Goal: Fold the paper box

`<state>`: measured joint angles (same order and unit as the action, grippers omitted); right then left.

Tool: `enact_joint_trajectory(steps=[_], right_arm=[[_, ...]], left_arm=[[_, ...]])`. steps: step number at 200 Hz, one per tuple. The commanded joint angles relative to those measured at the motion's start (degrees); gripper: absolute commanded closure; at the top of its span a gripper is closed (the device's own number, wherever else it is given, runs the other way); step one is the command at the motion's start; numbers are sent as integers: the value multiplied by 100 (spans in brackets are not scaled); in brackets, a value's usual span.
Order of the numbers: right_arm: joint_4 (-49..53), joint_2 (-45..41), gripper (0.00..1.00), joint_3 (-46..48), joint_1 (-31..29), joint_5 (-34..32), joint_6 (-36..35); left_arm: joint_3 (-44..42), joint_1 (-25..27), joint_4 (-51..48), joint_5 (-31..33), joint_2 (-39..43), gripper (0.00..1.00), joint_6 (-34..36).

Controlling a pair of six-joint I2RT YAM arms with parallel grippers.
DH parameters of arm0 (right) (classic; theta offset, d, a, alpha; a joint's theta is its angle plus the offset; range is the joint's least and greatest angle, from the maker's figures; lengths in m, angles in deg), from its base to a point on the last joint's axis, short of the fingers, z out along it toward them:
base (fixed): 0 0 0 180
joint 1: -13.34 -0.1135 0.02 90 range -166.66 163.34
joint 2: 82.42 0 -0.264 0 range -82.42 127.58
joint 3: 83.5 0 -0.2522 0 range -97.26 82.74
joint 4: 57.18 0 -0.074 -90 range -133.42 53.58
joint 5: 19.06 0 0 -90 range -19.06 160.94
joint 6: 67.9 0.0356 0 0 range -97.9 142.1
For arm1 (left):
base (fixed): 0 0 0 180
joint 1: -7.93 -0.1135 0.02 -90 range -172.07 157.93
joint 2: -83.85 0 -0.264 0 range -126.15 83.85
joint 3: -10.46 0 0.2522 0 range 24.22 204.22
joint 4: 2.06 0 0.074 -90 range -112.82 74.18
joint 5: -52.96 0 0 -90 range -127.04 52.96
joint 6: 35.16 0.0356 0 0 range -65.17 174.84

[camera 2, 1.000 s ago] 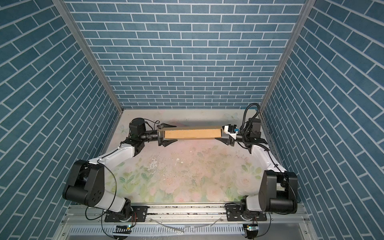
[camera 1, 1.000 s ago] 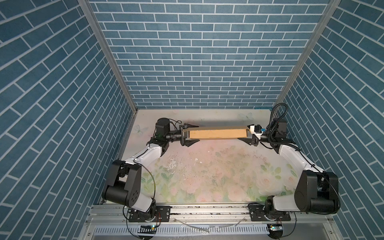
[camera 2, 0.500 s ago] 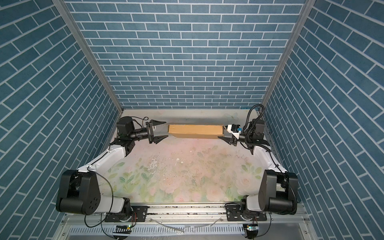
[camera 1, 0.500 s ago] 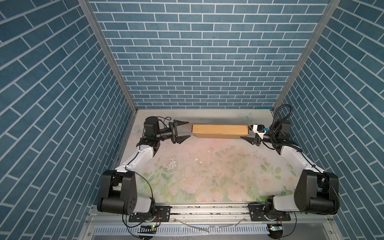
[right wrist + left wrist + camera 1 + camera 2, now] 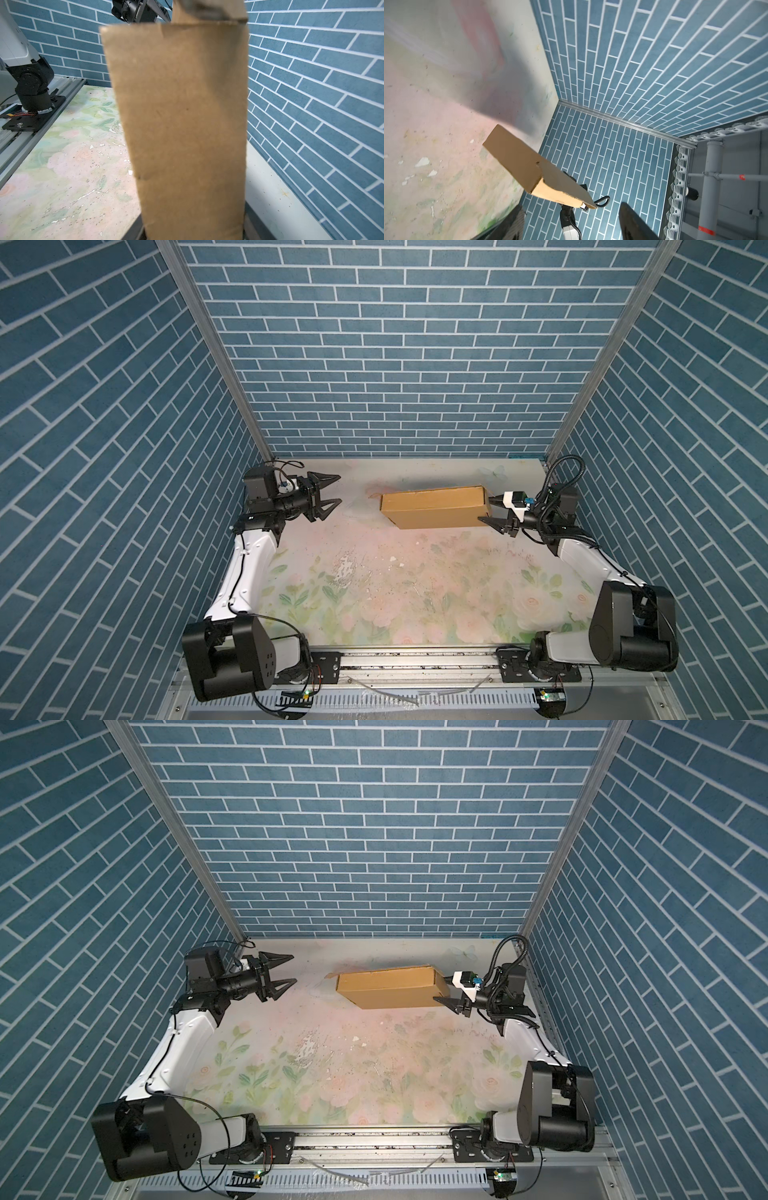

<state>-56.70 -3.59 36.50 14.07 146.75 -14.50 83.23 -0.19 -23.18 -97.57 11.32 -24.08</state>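
The paper box (image 5: 434,508) (image 5: 390,988) is a plain brown cardboard box with a loose flap at its left end, long and shallow, hanging above the back of the table in both top views. My right gripper (image 5: 486,509) (image 5: 439,988) is shut on its right end. In the right wrist view the paper box (image 5: 182,114) fills the middle and hides most of the right gripper (image 5: 193,234). My left gripper (image 5: 338,489) (image 5: 294,969) stands open, apart from the box's left end. The left wrist view shows the paper box (image 5: 529,166) beyond the empty left gripper (image 5: 571,228).
The floral table mat (image 5: 395,593) has a scuffed patch (image 5: 345,572) near its middle. Blue brick walls (image 5: 395,364) close the back and both sides. A metal rail (image 5: 415,659) with both arm bases runs along the front edge.
My left gripper has let go of the box's left end and drawn back to the left. The box now hangs from my right gripper alone, slightly turned.
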Motion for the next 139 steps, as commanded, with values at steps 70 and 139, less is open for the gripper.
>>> enact_joint_trajectory(steps=[70, 139], right_arm=[[-1629, 292, 45, 746, -900, -631, 1505], [-2344, 640, 45, 1179, -979, -819, 1991]], left_arm=[[-51, -104, 674, 368, -592, 31, 1534], [655, -519, -1692, 462, -268, 36, 3935]])
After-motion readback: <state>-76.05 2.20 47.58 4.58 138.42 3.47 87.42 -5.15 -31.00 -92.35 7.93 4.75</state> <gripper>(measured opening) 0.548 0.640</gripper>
